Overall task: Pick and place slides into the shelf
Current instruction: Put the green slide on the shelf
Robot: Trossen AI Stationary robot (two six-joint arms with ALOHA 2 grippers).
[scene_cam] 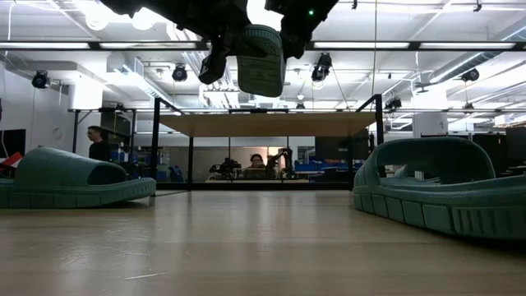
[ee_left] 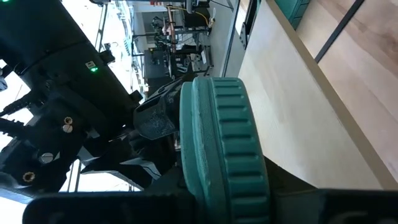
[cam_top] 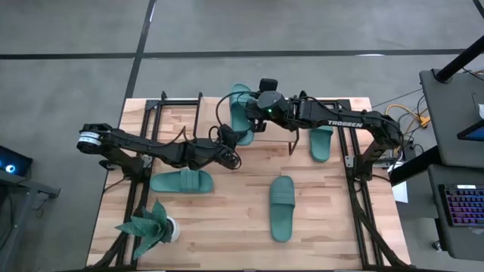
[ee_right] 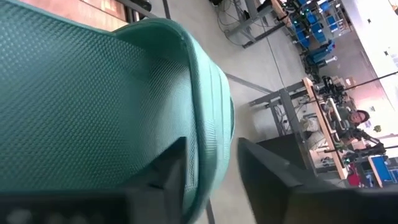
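One teal slide (cam_top: 240, 102) is raised in the air over the left end of the shelf (scene_cam: 267, 124). It also shows in the low view (scene_cam: 261, 62), above the board's height. My left gripper (cam_top: 231, 153) is shut on its near end. My right gripper (cam_top: 255, 119) is closing on its side. A second slide (cam_top: 181, 181) lies flat and crosswise on the table's left. A third slide (cam_top: 282, 208) lies flat at the near centre. A fourth slide (cam_top: 321, 143) lies by the shelf's right end. My left gripper holds the raised slide by its near end (ee_left: 233, 190), which passes between the two fingers; the ribbed sole edge faces the camera. The fingers come level from the table's left. The slide is clear of the table and the shelf. My right gripper is closing on the slide's side rim (ee_right: 211, 149), with one finger (ee_right: 168, 177) on the dotted footbed and the other finger (ee_right: 267, 183) outside the rim. It comes from the table's right, slanting down. The slide is lifted clear.
A spiky green plant in a white pot (cam_top: 153, 228) stands at the near left corner. Black frame rails (cam_top: 352, 174) run along both table sides. The shelf's light board (ee_left: 286, 99) lies close beside the raised slide. People and benches show in the room behind.
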